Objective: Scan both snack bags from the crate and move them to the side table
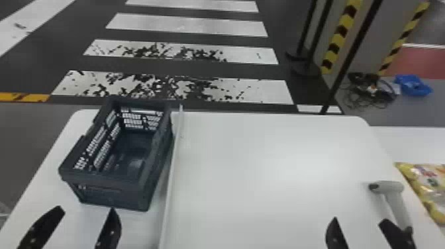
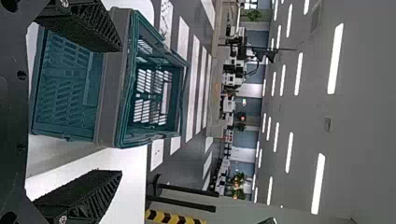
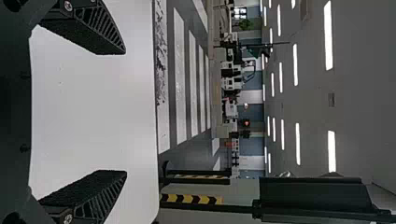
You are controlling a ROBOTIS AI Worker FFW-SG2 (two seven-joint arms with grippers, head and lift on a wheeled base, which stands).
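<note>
In the head view my left gripper (image 1: pixel 86 213) stands open in front of the dark crate (image 1: pixel 102 195), its fingers apart with nothing between them. The left wrist view shows that same gripper (image 2: pixel 119 112) spread wide, with the crate (image 2: pixel 112 79) beyond its fingers. Inside the crate no bag can be made out. My right gripper (image 1: pixel 357 222) is open at the table's front right, just left of the scanner (image 1: pixel 390 188); in the right wrist view the gripper (image 3: pixel 125 112) holds nothing. One yellow snack bag (image 1: pixel 427 185) lies at the head view's right edge, on the side table.
The white table (image 1: pixel 265 159) has a thin raised divider (image 1: pixel 172 172) running front to back, just right of the crate. A side table (image 1: pixel 414 142) adjoins at the right. Beyond stand dark posts (image 1: pixel 351 56); cables and a blue item (image 1: pixel 412 85) lie on the floor.
</note>
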